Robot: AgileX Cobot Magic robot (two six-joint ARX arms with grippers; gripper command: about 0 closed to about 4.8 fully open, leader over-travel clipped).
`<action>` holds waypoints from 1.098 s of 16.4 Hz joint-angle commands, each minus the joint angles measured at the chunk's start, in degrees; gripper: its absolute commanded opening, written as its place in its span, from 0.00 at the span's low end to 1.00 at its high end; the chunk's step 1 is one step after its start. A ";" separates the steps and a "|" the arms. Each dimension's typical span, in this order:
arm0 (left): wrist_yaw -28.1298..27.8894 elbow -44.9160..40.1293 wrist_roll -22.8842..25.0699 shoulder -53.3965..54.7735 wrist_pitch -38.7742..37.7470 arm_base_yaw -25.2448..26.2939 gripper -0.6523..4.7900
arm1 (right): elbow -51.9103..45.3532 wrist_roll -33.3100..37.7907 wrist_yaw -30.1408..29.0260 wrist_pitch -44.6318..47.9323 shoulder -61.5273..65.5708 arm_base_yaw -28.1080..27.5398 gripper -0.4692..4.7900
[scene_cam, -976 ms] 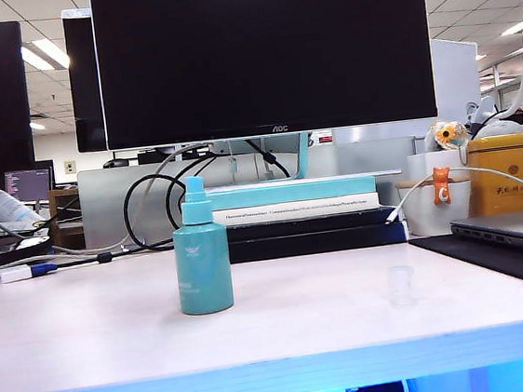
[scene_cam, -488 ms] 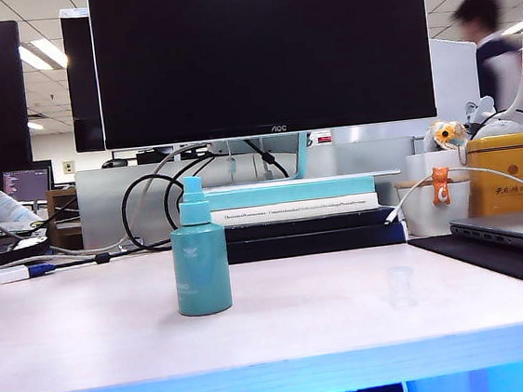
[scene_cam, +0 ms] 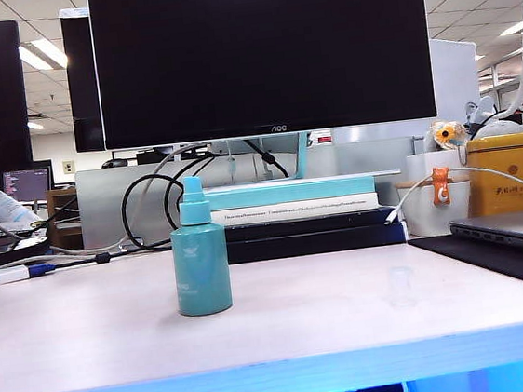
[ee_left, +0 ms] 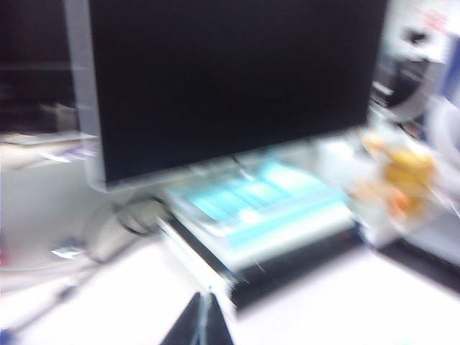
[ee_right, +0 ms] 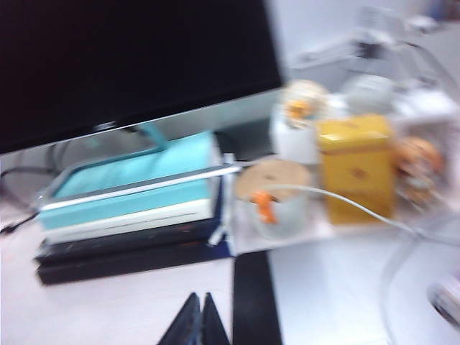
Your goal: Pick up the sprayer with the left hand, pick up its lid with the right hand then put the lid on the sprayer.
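The teal sprayer (scene_cam: 199, 254) stands upright on the white table (scene_cam: 90, 345), left of centre, with its light blue nozzle bare. The clear lid (scene_cam: 401, 286) stands upright on the table to the right of it, well apart. Neither arm shows in the exterior view. In the blurred left wrist view my left gripper (ee_left: 205, 293) is shut and empty, its tips above the table in front of the books. In the right wrist view my right gripper (ee_right: 200, 293) is also shut and empty, beside the black mat. Neither wrist view shows the sprayer or the lid.
A large black monitor (scene_cam: 261, 51) stands behind a stack of books (scene_cam: 296, 216), with looped cables (scene_cam: 146, 208) to the left. At the right are a white cup (scene_cam: 439, 198), a yellow tin (scene_cam: 504, 175) and a laptop (scene_cam: 513, 228) on a black mat (scene_cam: 493, 261).
The sprayer and lid have not moved. A person who passed in the right background half a second ago is gone.
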 commanded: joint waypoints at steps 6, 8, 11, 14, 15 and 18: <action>18.01 0.28 7.96 20.57 13.20 -1.25 0.29 | 3.48 -11.87 -16.66 16.15 23.71 -0.02 0.09; 19.56 0.63 9.77 22.40 13.16 -1.29 0.31 | 3.56 -11.89 -17.05 18.18 27.69 -0.02 0.09; 20.55 2.84 16.68 26.71 11.39 -2.86 0.49 | 4.22 -13.16 -19.63 19.93 37.09 -0.09 0.09; 22.84 4.79 20.13 33.29 10.54 -5.92 0.58 | 5.86 -13.09 -26.64 22.16 44.81 -0.09 0.09; 23.17 4.83 21.97 35.04 10.49 -6.78 0.61 | 6.62 -13.09 -27.78 22.14 45.94 -0.09 0.09; 23.63 4.85 25.07 39.04 10.60 -9.92 0.76 | 8.35 -13.07 -28.83 21.88 46.82 -0.13 0.30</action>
